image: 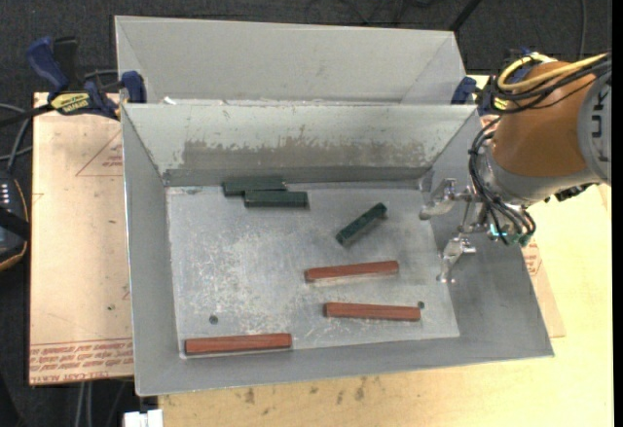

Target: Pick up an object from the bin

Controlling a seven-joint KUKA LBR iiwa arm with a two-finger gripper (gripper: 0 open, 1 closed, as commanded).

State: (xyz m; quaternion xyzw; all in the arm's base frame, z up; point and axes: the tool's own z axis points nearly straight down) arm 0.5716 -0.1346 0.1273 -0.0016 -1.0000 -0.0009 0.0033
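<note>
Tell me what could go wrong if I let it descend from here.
1. The gripper hangs close to the bin's right wall; going straight down, it may scrape the slope.
2. The upper bar and lower bar nearby lie flat on the floor, so a grasp could slip off.
3. The dark blocks touch each other by the back wall; a grasp there might catch both.

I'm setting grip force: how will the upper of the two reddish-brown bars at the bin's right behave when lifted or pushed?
The reddish-brown bar looks straight and square-edged, so probably stiff. Lying flat on the bin floor, it should slide, not roll. Being long and thin, it may tilt if gripped near one end.
</note>
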